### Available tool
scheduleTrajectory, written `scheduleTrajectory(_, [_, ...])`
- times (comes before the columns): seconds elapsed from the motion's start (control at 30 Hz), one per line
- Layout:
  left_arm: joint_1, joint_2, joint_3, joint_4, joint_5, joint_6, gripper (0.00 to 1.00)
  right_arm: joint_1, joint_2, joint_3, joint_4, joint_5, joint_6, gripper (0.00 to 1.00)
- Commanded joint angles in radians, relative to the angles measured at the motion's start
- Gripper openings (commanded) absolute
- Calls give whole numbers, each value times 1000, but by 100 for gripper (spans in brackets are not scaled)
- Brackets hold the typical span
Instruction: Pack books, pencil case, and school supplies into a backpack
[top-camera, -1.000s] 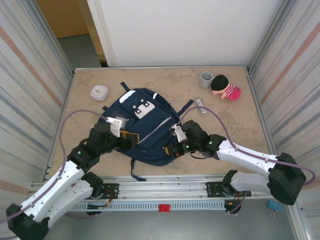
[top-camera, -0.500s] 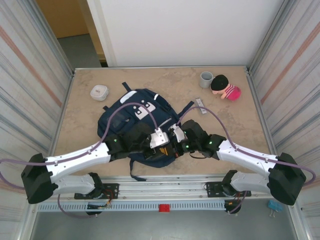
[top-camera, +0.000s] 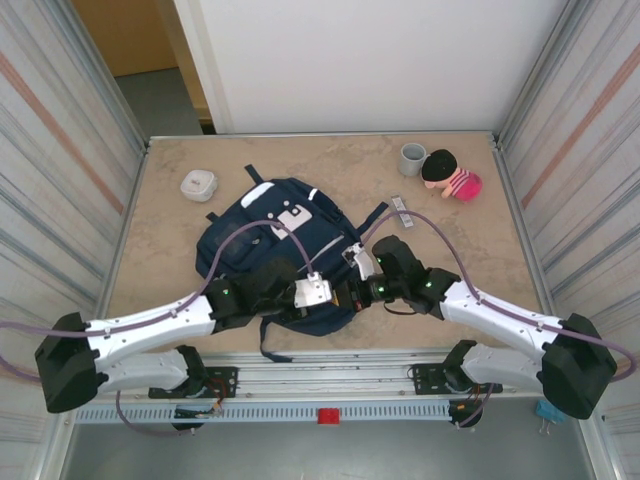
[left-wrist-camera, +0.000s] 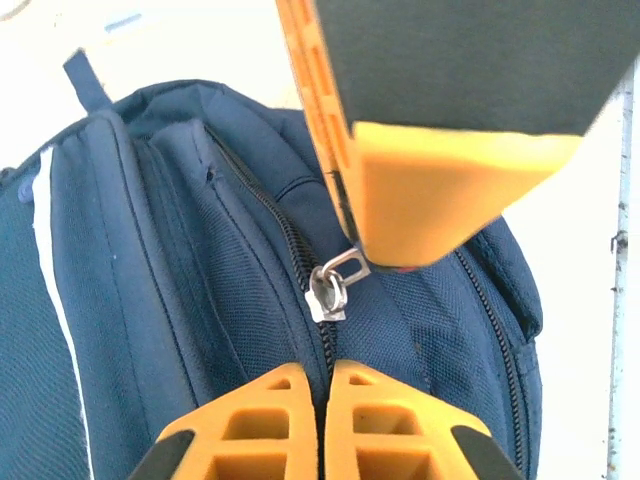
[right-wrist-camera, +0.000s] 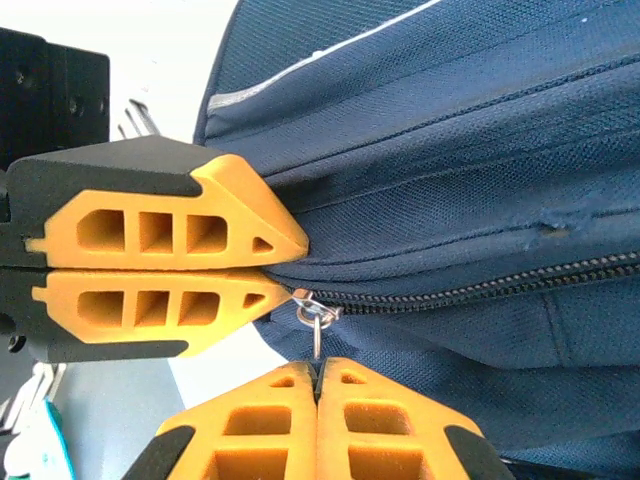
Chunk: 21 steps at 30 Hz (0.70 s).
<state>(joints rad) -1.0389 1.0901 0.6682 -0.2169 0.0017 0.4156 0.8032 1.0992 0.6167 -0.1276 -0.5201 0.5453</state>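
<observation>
1. Navy backpack (top-camera: 290, 235) lies on worktop (top-camera: 480, 250), zip at near edge.
2. My right gripper (right-wrist-camera: 318, 368) clamps zip pull (right-wrist-camera: 316, 322); left gripper (left-wrist-camera: 327, 368) closed, pinching backpack just beside.
3. Zip track (right-wrist-camera: 480, 290) runs away from left gripper; I judge pull goes that way.

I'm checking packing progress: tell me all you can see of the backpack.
The backpack is navy woven fabric with white patches on its front pocket and a thin pale stripe. It lies flat, front up, with its dark straps trailing. The visible zipper stretch is closed. At its near end the right gripper pinches the metal zipper pull; the shut left gripper touches the seam beside it.
</observation>
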Motion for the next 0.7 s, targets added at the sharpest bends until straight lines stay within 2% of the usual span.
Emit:
scheduleTrajectory(0.0, [34, -85, -56, 62, 132, -9, 0, 1, -29, -23, 31, -39, -16, 0])
scheduleTrajectory(0.17, [67, -160, -94, 129, 214, -48, 0, 30, -2, -29, 72, -12, -31, 0])
scheduleTrajectory(0.33, [69, -168, -84, 138, 258, -57, 0, 70, 40, -32, 129, -3, -52, 9])
scheduleTrajectory(0.67, [69, -135, -58, 157, 298, -58, 0, 92, 83, 4, 117, 87, -59, 20])
